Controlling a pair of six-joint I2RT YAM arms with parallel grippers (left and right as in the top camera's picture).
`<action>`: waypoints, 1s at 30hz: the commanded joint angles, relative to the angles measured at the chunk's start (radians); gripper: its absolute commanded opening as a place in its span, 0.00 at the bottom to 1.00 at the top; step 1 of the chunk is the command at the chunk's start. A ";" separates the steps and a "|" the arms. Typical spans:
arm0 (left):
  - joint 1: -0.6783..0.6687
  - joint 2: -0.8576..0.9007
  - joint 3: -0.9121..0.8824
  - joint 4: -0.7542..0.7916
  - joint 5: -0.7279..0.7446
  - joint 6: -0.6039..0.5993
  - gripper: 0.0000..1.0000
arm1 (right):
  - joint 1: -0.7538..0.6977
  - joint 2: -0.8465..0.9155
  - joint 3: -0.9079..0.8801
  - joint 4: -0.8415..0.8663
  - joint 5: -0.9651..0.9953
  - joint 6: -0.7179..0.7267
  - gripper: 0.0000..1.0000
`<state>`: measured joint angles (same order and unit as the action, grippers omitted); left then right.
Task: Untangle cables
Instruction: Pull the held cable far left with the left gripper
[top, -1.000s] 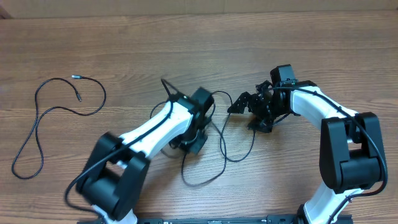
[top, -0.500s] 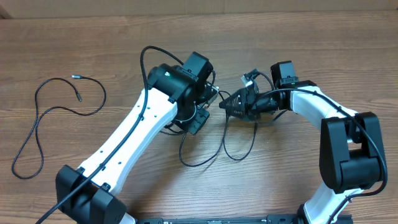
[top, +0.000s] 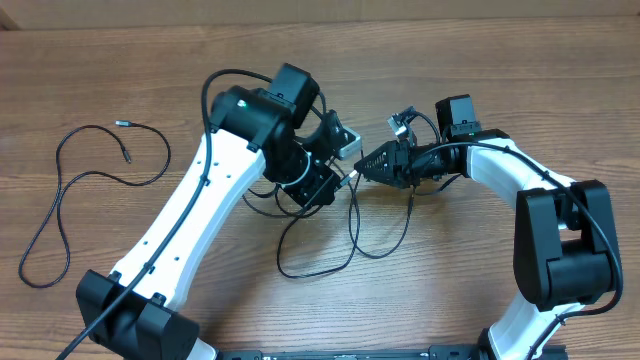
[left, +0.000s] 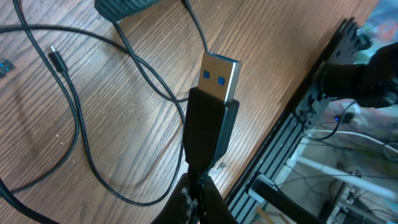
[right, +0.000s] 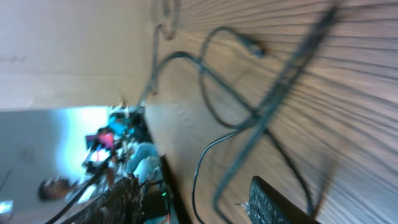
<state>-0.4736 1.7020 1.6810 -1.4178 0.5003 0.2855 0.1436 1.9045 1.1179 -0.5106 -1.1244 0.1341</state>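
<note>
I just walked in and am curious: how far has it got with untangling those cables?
Done: one cable lies apart on the left of the table. In hand: the left gripper is shut on a USB plug, held above the table; the right gripper, jaws open, is right beside it. Left: the loops below the grippers cross one another, so that bundle is not yet separated.

Plain wood-grain table. One loose cable lies flat on it, well off to the left gripper's left; tangled loops sprawl near it, on the robot's side.
</note>
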 joint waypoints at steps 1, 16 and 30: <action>0.032 -0.006 0.030 -0.007 0.068 0.022 0.04 | -0.006 -0.012 0.016 -0.004 0.159 0.080 0.54; 0.266 -0.062 0.194 0.168 0.015 -0.300 0.04 | -0.006 -0.012 0.014 -0.192 0.676 0.203 0.72; 0.478 -0.262 0.295 0.277 -0.868 -0.684 0.04 | -0.006 -0.012 0.003 -0.188 0.751 0.203 1.00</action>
<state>-0.0135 1.4715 1.9591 -1.1297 0.0029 -0.2478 0.1444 1.8801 1.1339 -0.7067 -0.4637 0.3397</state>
